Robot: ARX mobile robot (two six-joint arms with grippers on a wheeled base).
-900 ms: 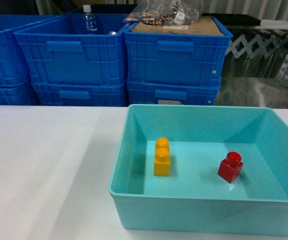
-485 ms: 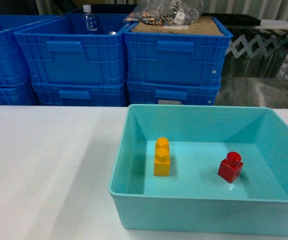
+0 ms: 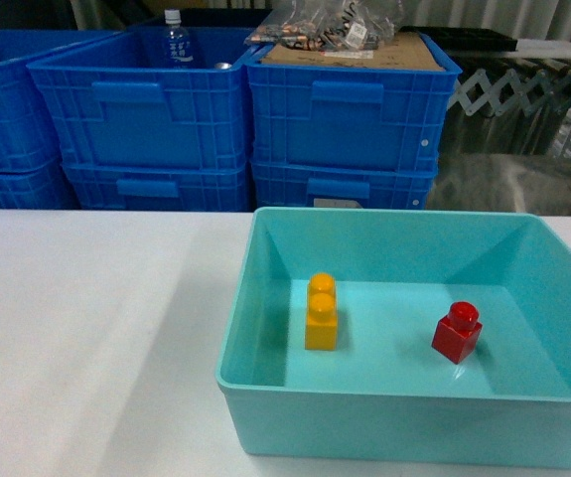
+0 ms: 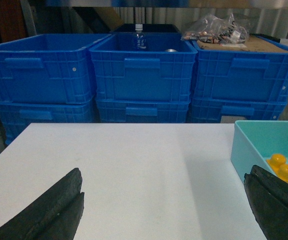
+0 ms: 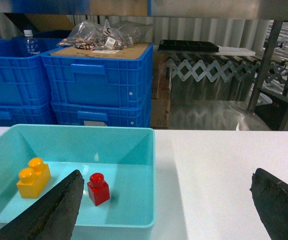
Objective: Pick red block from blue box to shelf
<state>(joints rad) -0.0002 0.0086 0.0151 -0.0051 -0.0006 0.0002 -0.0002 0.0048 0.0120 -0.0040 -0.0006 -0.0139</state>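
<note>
White table (image 3: 86, 328) below, both hands (image 4: 164, 210) (image 5: 169, 210) hover level, fingers spread wide.

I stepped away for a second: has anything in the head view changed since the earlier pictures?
Nothing visibly changed. The small glossy red brick and the taller yellow-orange brick sit apart in the light turquoise plastic tub as before, and no gripper shows in the head view.
</note>
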